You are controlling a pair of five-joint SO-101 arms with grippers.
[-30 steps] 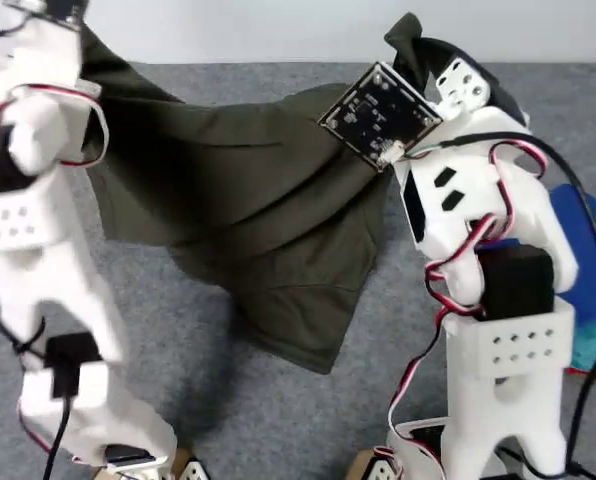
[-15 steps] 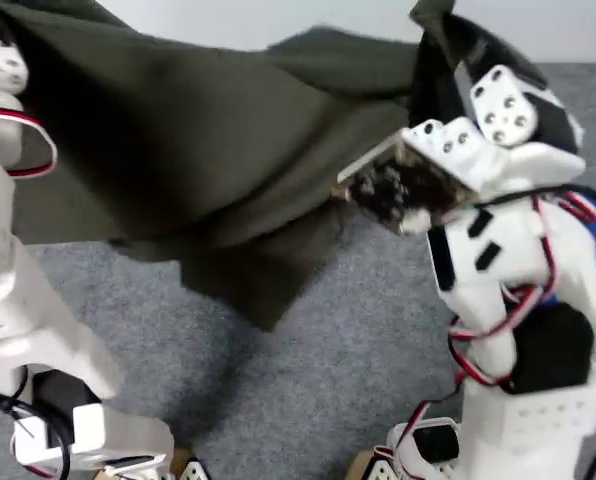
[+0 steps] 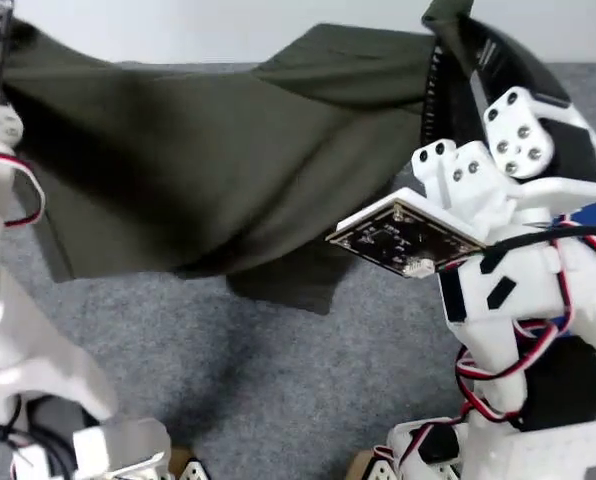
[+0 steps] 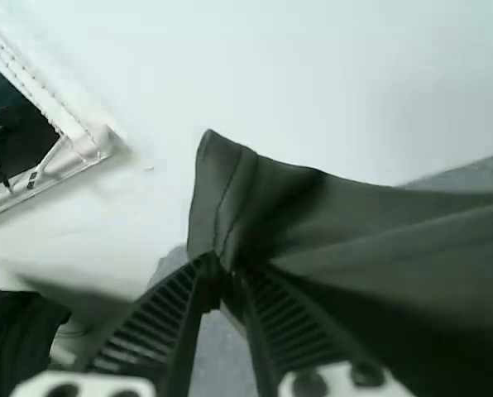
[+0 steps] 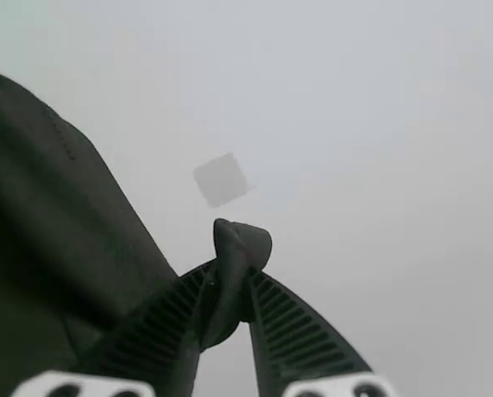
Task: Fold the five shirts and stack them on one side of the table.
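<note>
Note that the left gripper (image 4: 223,277) has its jaws closed on a seamed edge of the dark olive-green fabric shirt (image 3: 228,170), and the right gripper (image 5: 230,281) has its jaws clamped on a bunched corner of the same shirt. The shirt hangs spread from left to right between the two raised arms, over the far part of the grey felt-like table (image 3: 278,390). You cannot tell whether its lowest fold touches the table.

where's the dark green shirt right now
In the high view the dark green shirt hangs stretched over the grey table between the arms, one edge clamped in the left gripper, another in the right gripper.
</note>
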